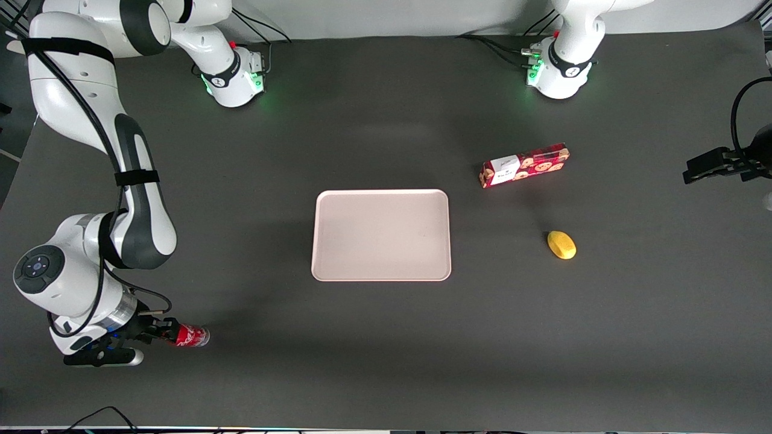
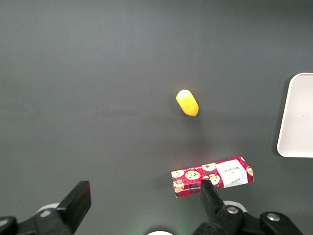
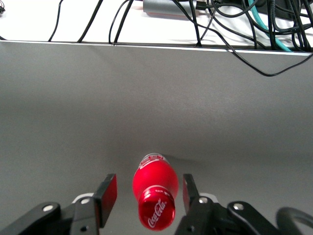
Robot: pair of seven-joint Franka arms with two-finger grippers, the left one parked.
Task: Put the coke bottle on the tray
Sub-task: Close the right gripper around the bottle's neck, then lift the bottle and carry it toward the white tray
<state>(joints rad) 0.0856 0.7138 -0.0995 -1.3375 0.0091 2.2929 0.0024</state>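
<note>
Coke bottle stands upright on the desk toward the working arm's end, nearer the front camera than the tray and well apart from it. The end effector straddles its capped end, fingers parted (small gaps either side), not gripping.

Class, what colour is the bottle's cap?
Red with white lettering, clearest in the right wrist view: cap, between the open gripper fingers.
</note>
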